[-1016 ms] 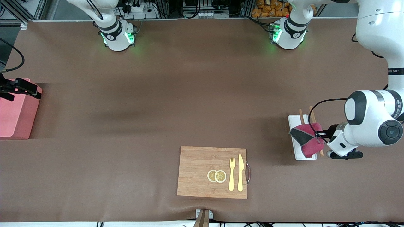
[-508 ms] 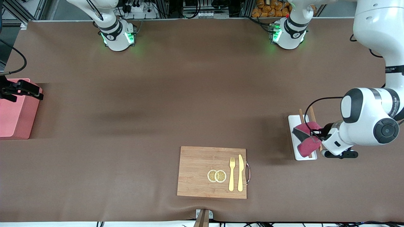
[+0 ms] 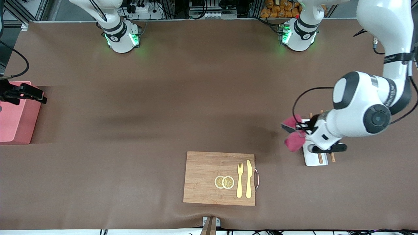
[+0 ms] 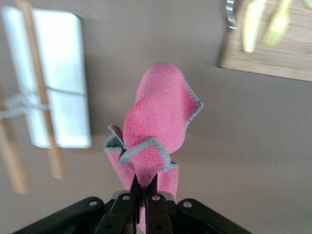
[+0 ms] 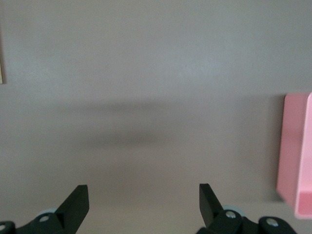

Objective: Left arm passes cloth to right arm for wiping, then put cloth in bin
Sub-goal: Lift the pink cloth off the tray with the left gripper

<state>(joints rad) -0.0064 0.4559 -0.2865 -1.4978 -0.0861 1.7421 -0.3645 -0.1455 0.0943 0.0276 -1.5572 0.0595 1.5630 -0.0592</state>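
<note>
The left tool (image 3: 302,128) is clamped on the cloth (image 3: 293,137) and holds it in the air, over the bare tabletop (image 3: 196,98) just beside the white tray (image 3: 310,160) with the chopsticks (image 3: 320,158), at the left arm's end. In the left wrist view the two fingers are pressed together on a small bunch of fabric, and the rest of the cloth (image 4: 158,122) stands out from the tool (image 4: 141,187) in a loose fold, with the grey edge curling.

The cloth looks light and very soft. It does not keep any shape, so I judge it will sag and swing when the arm moves. The fleece surface seems not slippery, so a thin pinch is probably enough to carry it. For the pass, the best place to take hold is, I think, the free folded part away from the left fingers, where there is more fabric and room for a second tool.

The right tool (image 5: 141,200) has its fingers wide apart and holds nothing. It hovers over the tabletop close by the pink bin (image 3: 14,119) at the right arm's end, well apart from the cloth. Nearer to the front camera lies a wooden board (image 3: 209,178) with a fork (image 3: 240,179), a knife (image 3: 249,179) and lemon slices (image 3: 224,182).
</note>
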